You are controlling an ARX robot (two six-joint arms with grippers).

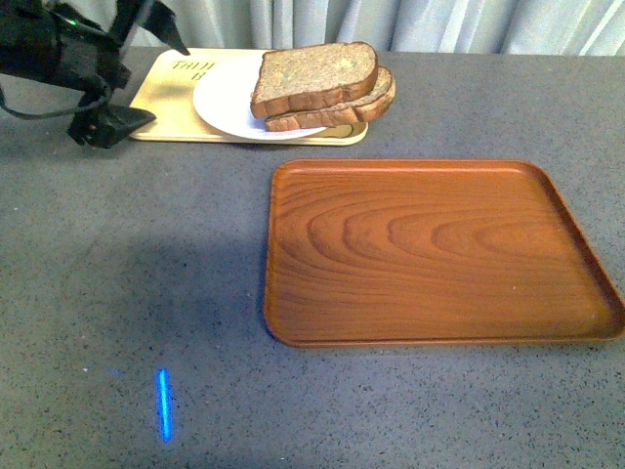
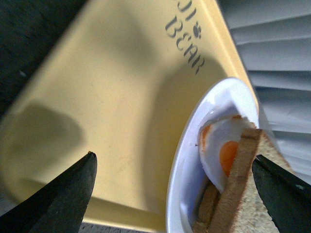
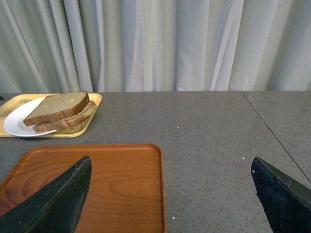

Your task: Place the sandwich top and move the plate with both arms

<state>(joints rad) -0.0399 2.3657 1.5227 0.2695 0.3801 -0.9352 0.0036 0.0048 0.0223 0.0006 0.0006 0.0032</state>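
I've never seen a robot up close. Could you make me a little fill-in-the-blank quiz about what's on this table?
1. The sandwich top caps a stack resting on a round white ____.
2. In the left wrist view, a fried ____ peeks out beneath that slice.
3. On the left arm, the jaws stand ____, holding nothing.

Missing words: plate; egg; open.

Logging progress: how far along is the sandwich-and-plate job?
Done: the sandwich top lies over the egg on the plate. In hand: left gripper open near the plate's rim, right gripper open by the wooden tray, both empty. Left: only to draw the arms back; the plate is already moved onto the beige tray.
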